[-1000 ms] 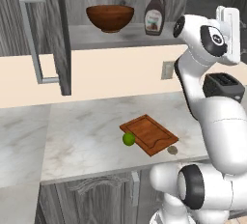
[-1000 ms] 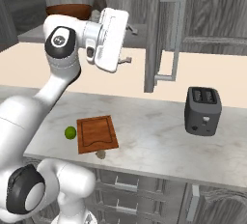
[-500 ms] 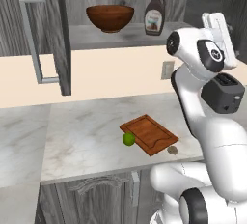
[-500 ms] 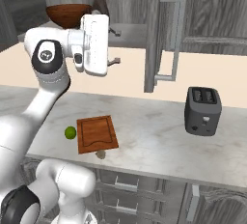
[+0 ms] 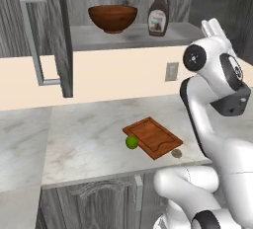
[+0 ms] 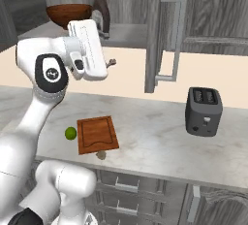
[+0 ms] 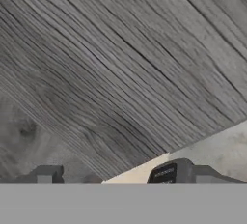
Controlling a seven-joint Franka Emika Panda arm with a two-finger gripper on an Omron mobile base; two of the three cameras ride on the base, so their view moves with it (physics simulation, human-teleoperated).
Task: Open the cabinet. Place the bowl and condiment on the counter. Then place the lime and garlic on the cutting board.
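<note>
Left base view: cabinet (image 5: 54, 35) open; bowl (image 5: 112, 18) and condiment (image 5: 158, 12) on its shelf, label unreadable. Lime (image 5: 131, 142) touches the cutting board (image 5: 152, 137); garlic (image 5: 176, 153) just beside it, on the surface (image 5: 79, 139).

Right base view: hand (image 6: 111, 63) empty, in front of the shelf.

Hand view: jaws wide apart, facing cabinet wood. Judged next: reach the bowl.

Cabinet (image 5: 47, 40) doors open. Brown bowl (image 5: 112, 18) & dark condiment bottle (image 5: 158, 17) upright on its shelf, apart. Cutting board (image 5: 152, 137) flat on counter (image 5: 79, 139) nr front edge; lime (image 5: 131, 142) touching its left corner, garlic (image 5: 176, 153) just off its front corner.
</note>
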